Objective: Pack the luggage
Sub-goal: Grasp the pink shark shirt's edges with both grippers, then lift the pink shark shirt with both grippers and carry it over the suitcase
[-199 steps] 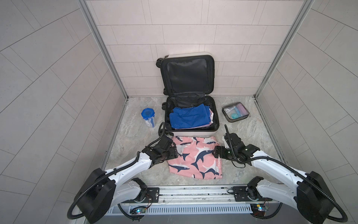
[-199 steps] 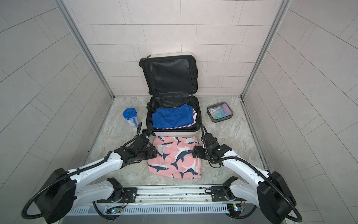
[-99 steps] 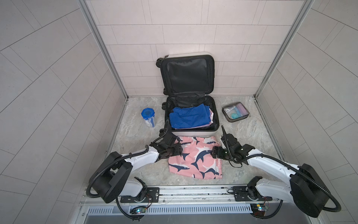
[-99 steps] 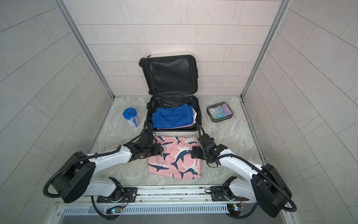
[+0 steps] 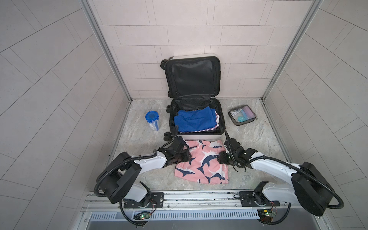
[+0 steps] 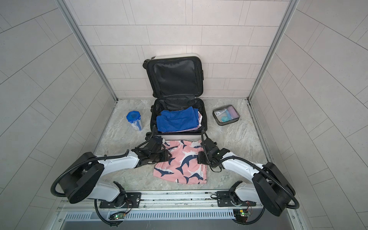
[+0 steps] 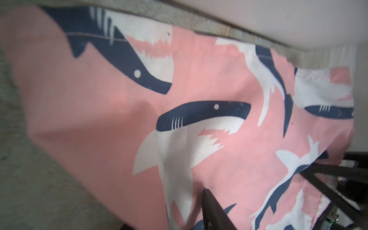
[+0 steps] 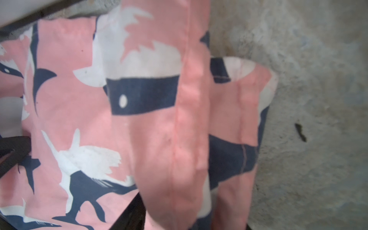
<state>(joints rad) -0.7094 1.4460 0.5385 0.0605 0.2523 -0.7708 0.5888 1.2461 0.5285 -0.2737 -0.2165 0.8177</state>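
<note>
Both arms have slid inward: left gripper (image 5: pixel 185 157) onto the 9 o'clock edge of the shark-print shorts (image 5: pixel 203 162), right gripper (image 5: pixel 221 159) onto the 3 o'clock edge. Cloth ridges up at each; clamped or not, I cannot tell. One open luggage (image 5: pixel 199 137) lies at 12 o'clock, just beyond the shorts, equally near both arms. One jar (image 5: pixel 153 122), one pouch (image 5: pixel 242 115).
</note>
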